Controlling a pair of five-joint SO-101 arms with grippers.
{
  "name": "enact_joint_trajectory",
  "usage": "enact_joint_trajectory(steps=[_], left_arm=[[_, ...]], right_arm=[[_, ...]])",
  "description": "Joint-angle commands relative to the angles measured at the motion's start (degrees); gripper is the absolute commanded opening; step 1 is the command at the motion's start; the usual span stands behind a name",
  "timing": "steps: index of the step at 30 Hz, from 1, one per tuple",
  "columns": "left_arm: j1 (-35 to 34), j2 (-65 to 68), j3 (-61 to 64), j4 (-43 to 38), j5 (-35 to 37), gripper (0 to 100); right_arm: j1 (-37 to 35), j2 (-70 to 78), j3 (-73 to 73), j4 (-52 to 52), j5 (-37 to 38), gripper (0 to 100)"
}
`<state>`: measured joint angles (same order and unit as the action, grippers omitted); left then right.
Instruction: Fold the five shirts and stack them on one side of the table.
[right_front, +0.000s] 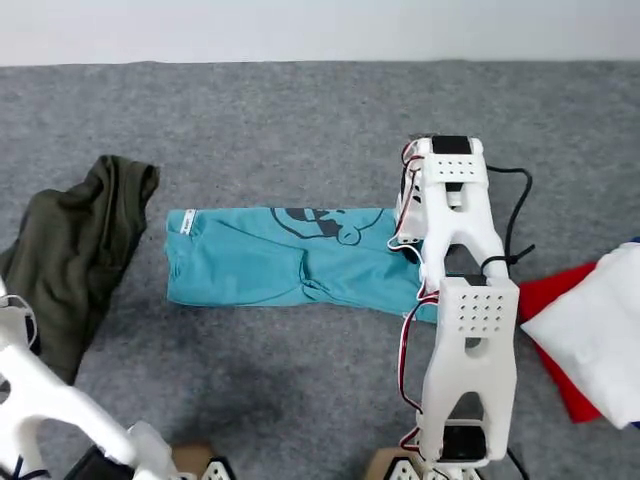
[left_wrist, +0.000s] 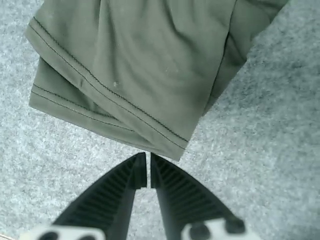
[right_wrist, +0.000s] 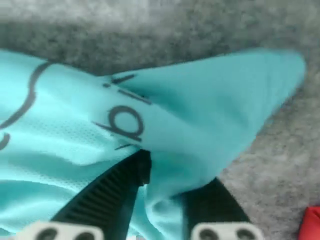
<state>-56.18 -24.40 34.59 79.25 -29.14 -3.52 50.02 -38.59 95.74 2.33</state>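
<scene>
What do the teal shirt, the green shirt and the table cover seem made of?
Teal shirt: probably synthetic sports mesh, slight sheen, fine dotted weave. Green shirt: likely matte cotton knit, double-stitched hem. Table cover: grey felt or short carpet, fuzzy and speckled.

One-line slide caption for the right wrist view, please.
Right gripper clamped on a bunched edge of the teal shirt, grey table behind.

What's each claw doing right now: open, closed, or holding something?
Left claw: closed, holding nothing.
Right claw: closed on the teal shirt.
</scene>
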Motion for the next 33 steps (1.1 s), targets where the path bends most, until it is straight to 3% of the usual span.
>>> enact_joint_trajectory(steps=[1,7,17,24,33], left_arm=[[0.44,-1.14,-2.42,0.00,-0.09,3],[0.44,-1.14,-2.33,0.00,-0.09,3],[0.18,-1.23,-1.98,0.26,-0.09,3],[0.44,-1.23,-1.98,0.00,-0.09,3],[0.26,-1.23,-0.57,-0.44,0.00,3]], right_arm=[[-1.19,-5.49,-0.88,0.75,2.55,1.3],[-2.68,-8.40,-0.88,3.47,3.52,0.9],[-19.03,-12.26,-2.11,2.59,6.77,0.9],[-28.18,-9.27,-7.47,0.40,7.56,0.9],[-33.80,-0.04,-23.30,-0.31,9.49,0.9]])
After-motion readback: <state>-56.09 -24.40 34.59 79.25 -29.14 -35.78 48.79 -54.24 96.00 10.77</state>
